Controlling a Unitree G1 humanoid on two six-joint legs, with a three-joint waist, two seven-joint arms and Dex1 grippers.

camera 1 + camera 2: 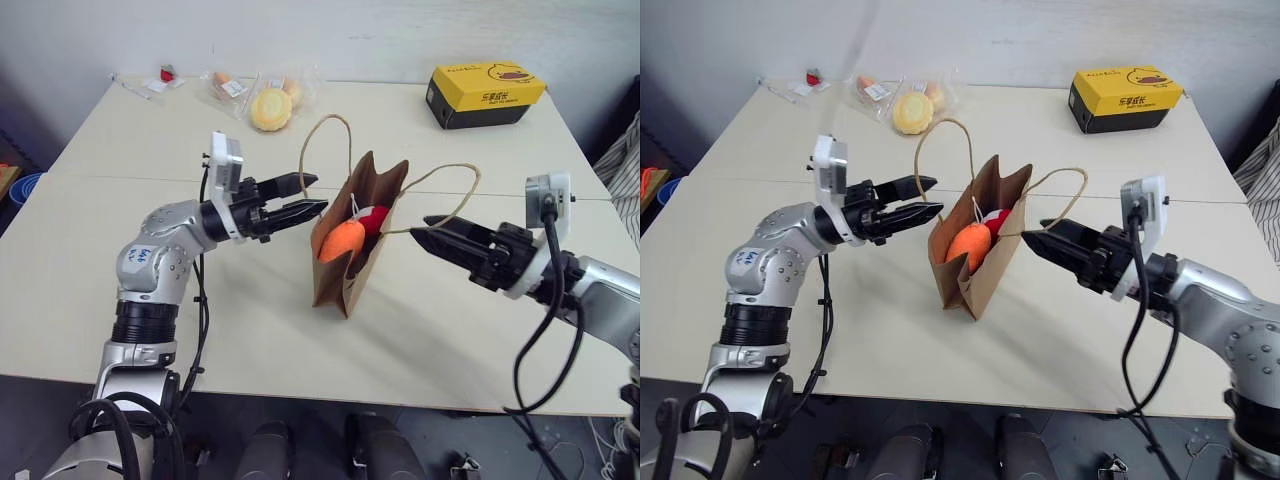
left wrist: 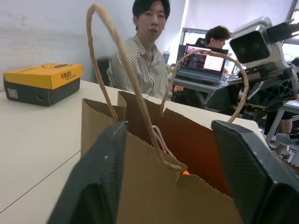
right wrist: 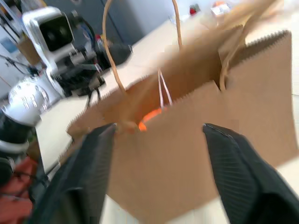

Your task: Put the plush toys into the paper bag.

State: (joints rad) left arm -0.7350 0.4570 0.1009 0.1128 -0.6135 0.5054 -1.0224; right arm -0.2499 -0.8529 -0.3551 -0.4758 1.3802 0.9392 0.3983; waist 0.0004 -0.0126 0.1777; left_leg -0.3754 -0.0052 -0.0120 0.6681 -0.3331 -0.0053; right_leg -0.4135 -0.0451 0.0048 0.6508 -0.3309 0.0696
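Both plush toys, the orange fish point(image 1: 341, 241) and the red-and-white one point(image 1: 374, 219), sit inside the paper bag point(image 1: 352, 262) standing mid-tabletop point(image 1: 440, 340); the left gripper point(image 1: 305, 196) at the bag's 9 o'clock and right gripper point(image 1: 428, 230) at 3 o'clock show fingers wide, holding nothing; the task looks done.

Pale cream table point(image 1: 120, 300) with a seam line, plain white wall point(image 1: 330, 35) behind — desks with lit laptop point(image 2: 202, 65) beyond

Surface: a pale cream table point(image 1: 150, 300), a thin seam running across it.
Centre: a brown paper bag point(image 1: 350, 270) stands upright on the tabletop.
Far right: a yellow-and-black cardboard box point(image 1: 487, 94).
Far left: a round yellow bun point(image 1: 271, 108) among clear wrapped packets point(image 1: 228, 88).
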